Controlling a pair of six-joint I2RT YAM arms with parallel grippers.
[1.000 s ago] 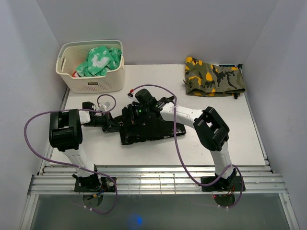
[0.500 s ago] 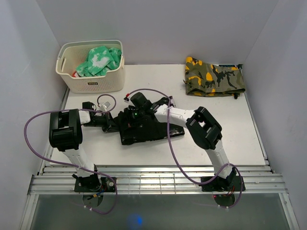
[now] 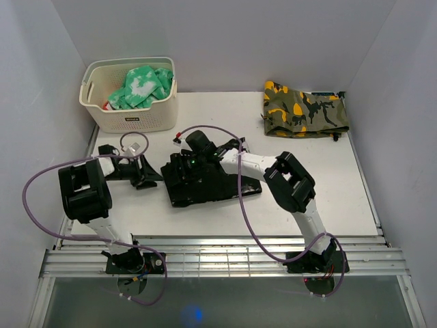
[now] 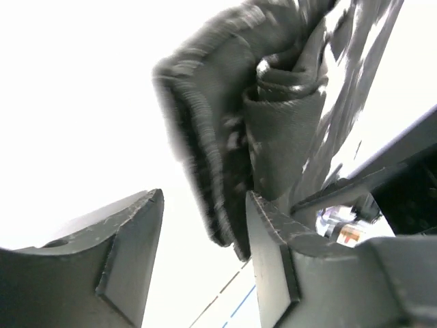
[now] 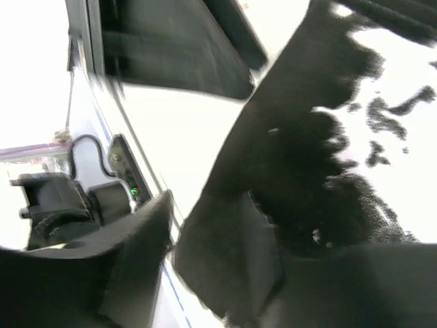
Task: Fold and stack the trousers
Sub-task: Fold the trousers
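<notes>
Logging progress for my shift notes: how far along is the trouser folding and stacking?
Done: the trousers lie folded into a compact bundle mid-table. In hand: the right end effector sits on the bundle's far left part, grip unclear; the left end effector is open, beside its left edge. Left: stacking; the bundle lies apart from the folded camouflage garment at the far right corner.

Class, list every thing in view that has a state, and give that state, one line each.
Trousers: folded into a bundle.
Left tool: open, clear of the trousers.
Right tool: on the trousers, grip unclear.
Camouflage garment: folded.
Basket: holding a green-and-white garment.
</notes>
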